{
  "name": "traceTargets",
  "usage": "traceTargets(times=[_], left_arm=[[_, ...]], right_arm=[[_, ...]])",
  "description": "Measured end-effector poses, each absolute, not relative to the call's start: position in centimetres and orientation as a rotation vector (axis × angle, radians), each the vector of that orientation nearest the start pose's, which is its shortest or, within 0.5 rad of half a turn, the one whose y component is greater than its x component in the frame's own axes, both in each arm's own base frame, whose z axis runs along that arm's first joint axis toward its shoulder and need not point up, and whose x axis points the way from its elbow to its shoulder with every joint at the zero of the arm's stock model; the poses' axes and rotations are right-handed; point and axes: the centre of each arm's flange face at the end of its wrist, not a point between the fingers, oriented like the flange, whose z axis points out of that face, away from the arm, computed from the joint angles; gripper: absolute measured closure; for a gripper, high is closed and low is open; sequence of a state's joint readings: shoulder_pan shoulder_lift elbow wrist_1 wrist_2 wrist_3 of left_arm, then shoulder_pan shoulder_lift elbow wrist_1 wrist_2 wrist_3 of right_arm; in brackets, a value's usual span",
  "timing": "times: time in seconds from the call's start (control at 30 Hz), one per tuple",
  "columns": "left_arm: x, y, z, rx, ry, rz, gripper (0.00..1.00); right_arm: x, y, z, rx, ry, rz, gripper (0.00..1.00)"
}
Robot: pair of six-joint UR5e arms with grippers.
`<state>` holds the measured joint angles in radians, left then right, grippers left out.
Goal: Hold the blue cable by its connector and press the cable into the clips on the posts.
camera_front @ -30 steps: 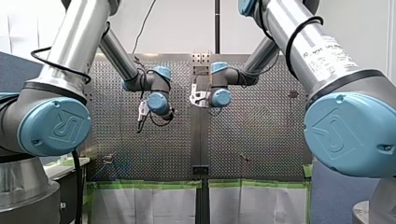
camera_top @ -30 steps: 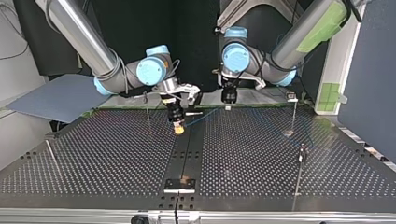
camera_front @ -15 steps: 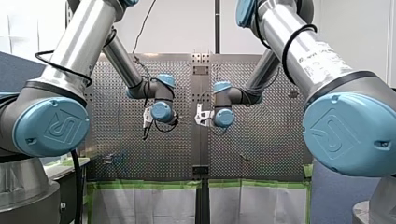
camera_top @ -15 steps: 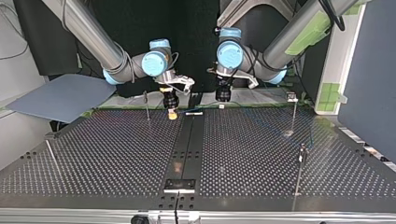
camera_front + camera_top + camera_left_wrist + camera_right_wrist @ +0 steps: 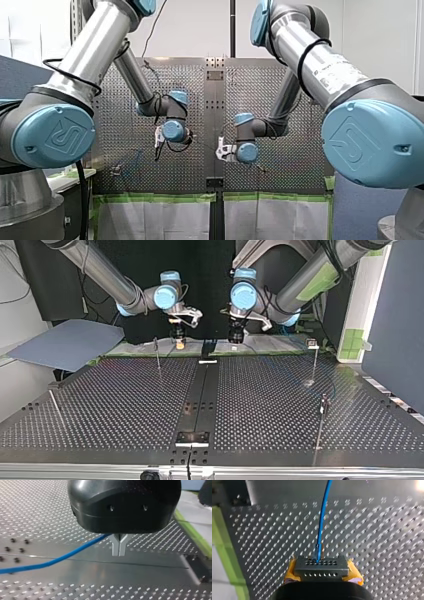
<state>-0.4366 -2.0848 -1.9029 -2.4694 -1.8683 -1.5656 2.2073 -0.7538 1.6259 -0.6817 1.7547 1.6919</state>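
Note:
In the right wrist view my right gripper (image 5: 322,571) is shut on the grey connector (image 5: 321,564), with a yellow pad on each side. The blue cable (image 5: 322,522) runs from the connector straight ahead over the perforated table. My left gripper (image 5: 119,553) shows its metal fingers pressed together; the blue cable (image 5: 62,557) leaves from their root and trails off to one side. In the top view both grippers hang above the far edge: my right gripper (image 5: 178,343) and my left gripper (image 5: 235,338). The cable is too faint to trace there.
Thin posts stand on the table (image 5: 125,405): one near my right gripper (image 5: 157,354), two at the top view's right (image 5: 314,360) (image 5: 323,412), one leaning at its left (image 5: 55,407). A green-taped edge (image 5: 192,533) lies beside my left gripper.
Both arms have pulled back toward the top view's far edge and come down, taking connector and cable along. In the front view both wrists have moved down the picture.

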Motion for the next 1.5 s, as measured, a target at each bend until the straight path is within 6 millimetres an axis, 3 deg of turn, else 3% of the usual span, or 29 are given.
traceTargets(times=[0.33,0.9,1.5], left_arm=[[44.0,-34.7,8.1,0.189,1.735,-0.103,1.0],[43.5,-38.4,2.4,0.228,1.745,-0.143,1.0],[42.2,-43.0,-3.0,0.294,1.801,-0.132,1.0]], right_arm=[[44.0,-43.9,1.1,1.645,-1.171,1.414,1.0],[37.2,-40.0,-8.7,1.698,-1.268,1.266,1.0],[30.1,-39.3,-10.7,1.679,-1.306,1.243,1.0]])
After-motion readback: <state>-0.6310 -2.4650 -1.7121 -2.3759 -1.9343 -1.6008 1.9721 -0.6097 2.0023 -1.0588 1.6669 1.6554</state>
